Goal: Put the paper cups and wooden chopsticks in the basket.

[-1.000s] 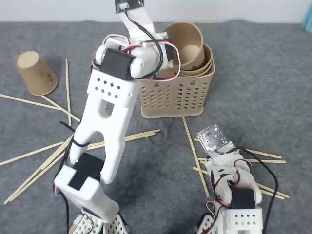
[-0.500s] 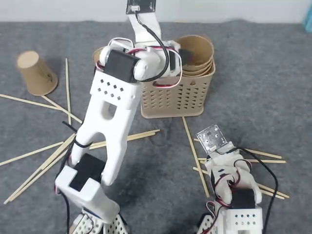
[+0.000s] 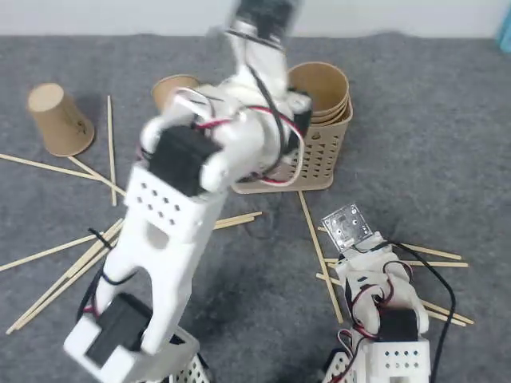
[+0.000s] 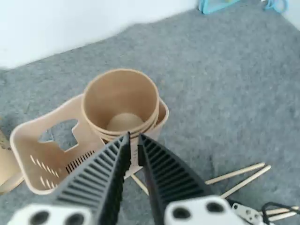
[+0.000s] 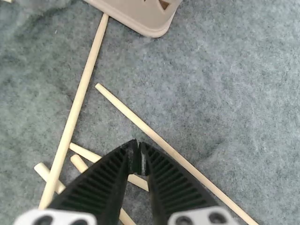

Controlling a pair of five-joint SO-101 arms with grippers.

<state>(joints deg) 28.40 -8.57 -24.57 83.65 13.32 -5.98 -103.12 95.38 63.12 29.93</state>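
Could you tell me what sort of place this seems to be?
Probably an indoor robotics workbench: a grey-clothed table, a plain white wall behind it, and chopsticks scattered around a basket.

The beige basket (image 3: 319, 163), patterned with rows of small slots, holds kraft-brown paper cups (image 3: 319, 88), pale wooden chopsticks (image 3: 319, 255) beside it lie on mottled grey cloth (image 3: 447, 144), and the blurred left arm (image 3: 168, 215) over it looks white with black blocks.

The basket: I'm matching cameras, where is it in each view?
High view: basket top centre, partly hidden.
Left wrist view: basket beyond left gripper, holding paper cups.
Right wrist view: basket's corner beyond right gripper.
Shared landmark: chopstick ending near that corner.
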